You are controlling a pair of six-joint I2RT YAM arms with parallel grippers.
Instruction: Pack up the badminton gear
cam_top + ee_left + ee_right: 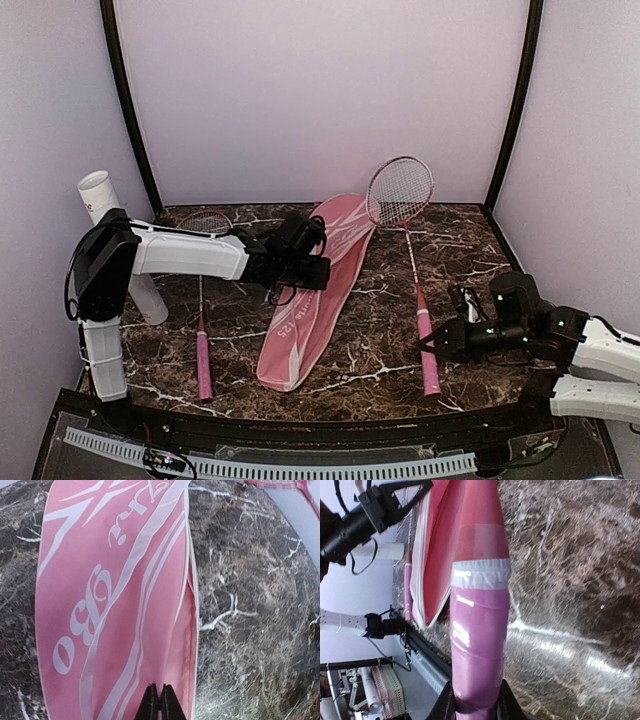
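Across the marble tabletop [470,270] we saw the pink bag [310,300] lying flat near the middle, the white tube [98,192] leaning at the left edge, the left racket [203,365] just beside the bag and the right racket [400,190] on its other side. The left gripper [160,700] had its jaws clenched tip to tip on the bag by the zipper edge, while the right gripper [475,705] had its jaws grasping the right racket's pink handle

Two red-framed rackets with pink handles are counted on the tabletop [480,250]: the left racket [201,320] and the right racket [411,262]. Just one pink bag [315,290] is seen between them, and one white tube [98,192] is spotted at the far left. Two robot arms are counted too, the left arm [190,252] and the right arm [600,350].
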